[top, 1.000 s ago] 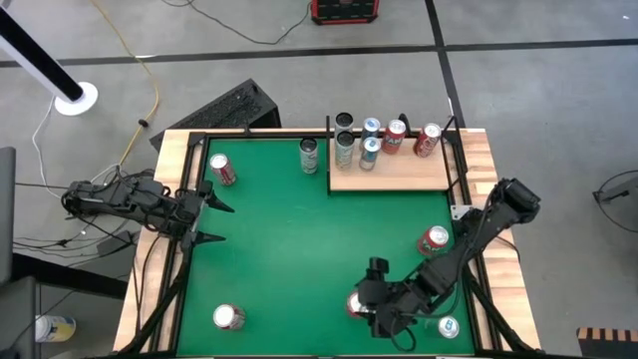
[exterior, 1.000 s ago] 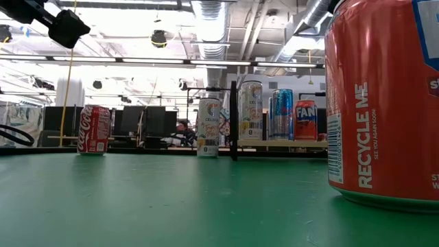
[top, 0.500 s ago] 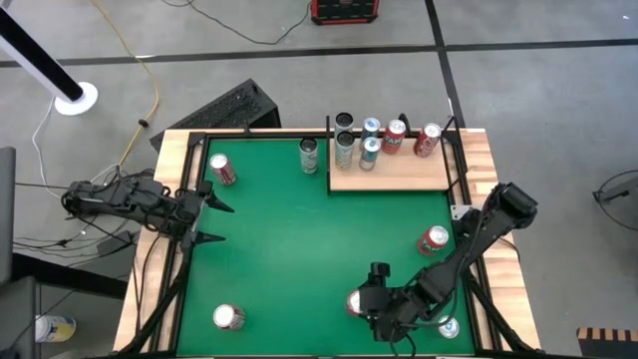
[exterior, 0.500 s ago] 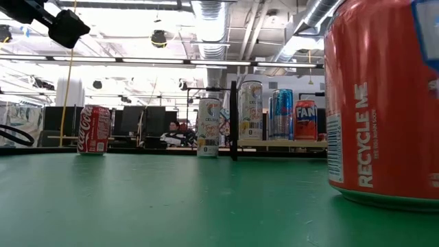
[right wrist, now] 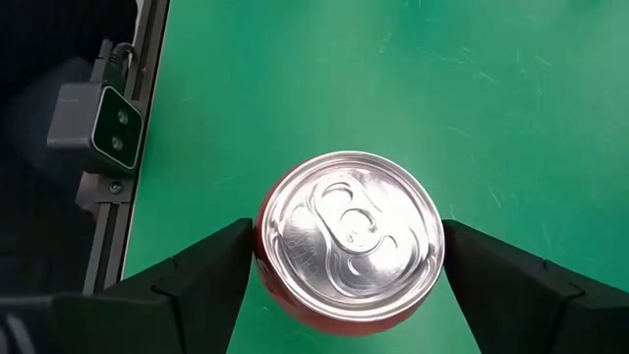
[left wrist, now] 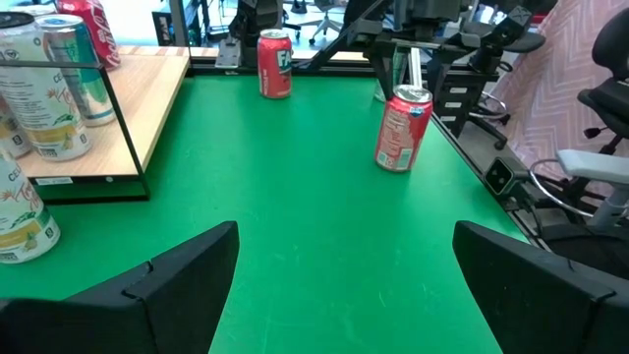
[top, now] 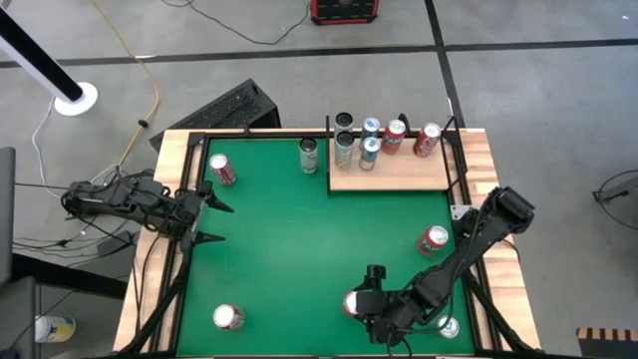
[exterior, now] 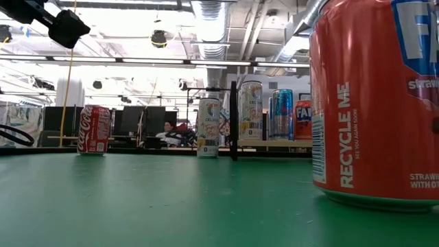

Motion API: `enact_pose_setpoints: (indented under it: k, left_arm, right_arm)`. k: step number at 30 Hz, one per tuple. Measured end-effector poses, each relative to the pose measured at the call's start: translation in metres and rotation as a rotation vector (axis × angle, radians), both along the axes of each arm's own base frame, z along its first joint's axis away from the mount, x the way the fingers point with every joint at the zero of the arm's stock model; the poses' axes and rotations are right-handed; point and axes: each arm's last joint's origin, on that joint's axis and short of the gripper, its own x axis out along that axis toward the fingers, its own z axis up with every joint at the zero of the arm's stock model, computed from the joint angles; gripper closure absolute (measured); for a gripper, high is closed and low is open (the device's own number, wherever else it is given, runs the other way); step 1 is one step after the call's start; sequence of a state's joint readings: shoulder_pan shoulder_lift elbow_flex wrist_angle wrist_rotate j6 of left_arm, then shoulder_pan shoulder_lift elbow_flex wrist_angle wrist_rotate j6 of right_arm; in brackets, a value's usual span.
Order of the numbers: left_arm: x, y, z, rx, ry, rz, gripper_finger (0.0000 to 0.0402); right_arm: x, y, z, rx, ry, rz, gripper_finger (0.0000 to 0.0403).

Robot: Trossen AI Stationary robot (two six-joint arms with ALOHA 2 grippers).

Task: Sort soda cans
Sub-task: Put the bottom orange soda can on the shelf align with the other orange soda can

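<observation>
While most of the sorting looks undone from where I stand, one step is clearly in hand: the right claw (right wrist: 346, 246) sits low at the near edge of the green surface (top: 289, 239), with a finger set against each side of a red can (right wrist: 349, 231). It reads as a grip, though the can's base is on the surface. The left claw (top: 221, 223) waits at the left edge with its fingers wide apart and nothing between them.

Counting the soda cans, I make it twelve. Six stand together on the wooden tray (top: 399, 172) at the far right corner: two red ones at its right end, and four pale, blue or dark ones to their left. That cluster I take to be the part already done, though I can't tell what rule it follows.

Six remain on the green:
- a pale can (top: 309, 155) just beside the tray's left edge
- a red can (top: 221, 170) at the far left
- another red can (top: 228, 317) in the near left corner
- a red can (top: 433, 240) on the right side
- the gripped red can
- a teal-topped can (top: 448, 326), half hidden under the right arm

So about half is left, by my judgement, four of those six being red.
</observation>
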State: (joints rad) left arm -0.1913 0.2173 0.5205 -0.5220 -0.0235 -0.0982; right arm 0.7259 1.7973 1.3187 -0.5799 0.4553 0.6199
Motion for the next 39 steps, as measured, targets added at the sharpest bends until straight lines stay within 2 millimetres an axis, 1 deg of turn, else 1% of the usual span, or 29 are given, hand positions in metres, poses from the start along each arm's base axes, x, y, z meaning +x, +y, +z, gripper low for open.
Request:
enact_pose_setpoints:
  k: [4,8,12,15,19,24,27,32,39]
  left_arm:
    - [0.0,0.0,0.0,0.0,0.0,0.0,0.0042]
    - [0.0,0.0,0.0,0.0,0.0,0.001,0.0042]
    - [0.0,0.0,0.0,0.0,0.0,0.0,0.0042]
    - [0.0,0.0,0.0,0.0,0.0,0.0,0.0042]
    - [0.0,0.0,0.0,0.0,0.0,0.0,0.0042]
    - [0.0,0.0,0.0,0.0,0.0,0.0,0.0042]
    - [0.0,0.0,0.0,0.0,0.0,0.0,0.0042]
    - [0.0,0.0,0.0,0.0,0.0,0.0,0.0042]
    - [0.0,0.0,0.0,0.0,0.0,0.0,0.0042]
  right_arm:
    - [0.003,-0.004,0.0,0.016,0.002,-0.03,0.0074]
    - [0.002,-0.011,0.009,0.042,-0.003,-0.041,0.0092]
    - [-0.005,-0.018,0.022,0.034,-0.011,-0.047,0.0097]
    - [-0.012,-0.026,0.037,0.002,-0.053,-0.078,0.0098]
    - [-0.025,-0.046,0.054,-0.093,-0.056,-0.131,0.0099]
    - [-0.04,-0.086,0.077,-0.205,-0.028,-0.227,0.01]
    - [-0.048,-0.114,0.085,-0.257,-0.021,-0.28,0.01]
    - [-0.067,-0.167,0.089,-0.287,-0.012,-0.39,0.0101]
    - [-0.09,-0.234,0.08,-0.25,-0.041,-0.549,0.0101]
